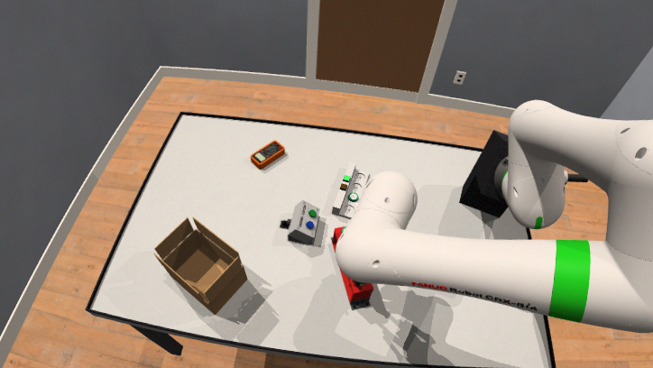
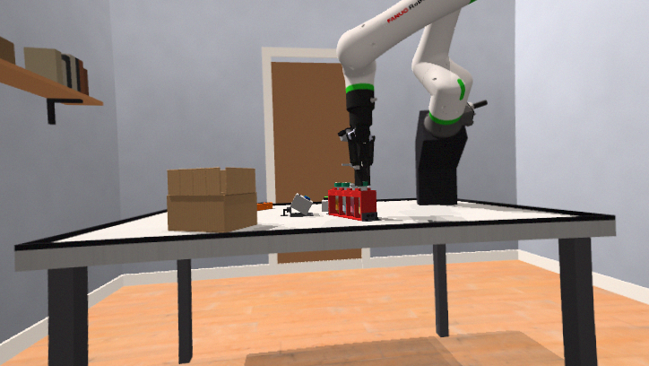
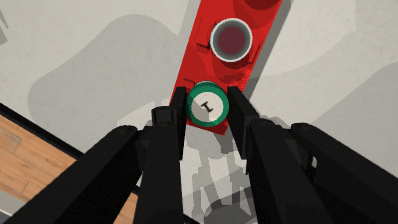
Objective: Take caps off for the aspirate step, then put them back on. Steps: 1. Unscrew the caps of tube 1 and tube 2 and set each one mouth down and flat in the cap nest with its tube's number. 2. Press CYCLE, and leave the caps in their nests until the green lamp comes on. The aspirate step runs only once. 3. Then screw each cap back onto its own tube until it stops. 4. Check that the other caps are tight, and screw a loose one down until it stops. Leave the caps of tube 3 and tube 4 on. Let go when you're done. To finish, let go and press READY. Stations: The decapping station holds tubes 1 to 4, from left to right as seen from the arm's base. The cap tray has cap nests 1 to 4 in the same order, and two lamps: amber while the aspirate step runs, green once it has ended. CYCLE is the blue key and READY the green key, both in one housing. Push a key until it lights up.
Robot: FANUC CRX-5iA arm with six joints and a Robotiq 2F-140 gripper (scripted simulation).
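In the wrist view my gripper (image 3: 206,102) is shut on the green cap marked 1 (image 3: 206,104), one finger on each side of it. The cap sits on top of its tube at the end of the red decapping station (image 3: 220,65). The neighbouring tube 2 (image 3: 231,40) stands open with no cap. In the exterior view my gripper (image 2: 363,181) hangs straight down onto the right end of the station (image 2: 352,203). In the top view my arm hides most of the station (image 1: 358,288). One green cap (image 1: 353,197) lies in the cap tray (image 1: 351,191), and the tray's green lamp (image 1: 346,178) is lit.
The key housing (image 1: 305,223) with the blue key (image 1: 310,224) and the green key (image 1: 313,213) stands left of the station. An open cardboard box (image 1: 200,263) sits at the front left. An orange multimeter (image 1: 267,154) lies further back. My black base pedestal (image 1: 484,176) is on the right.
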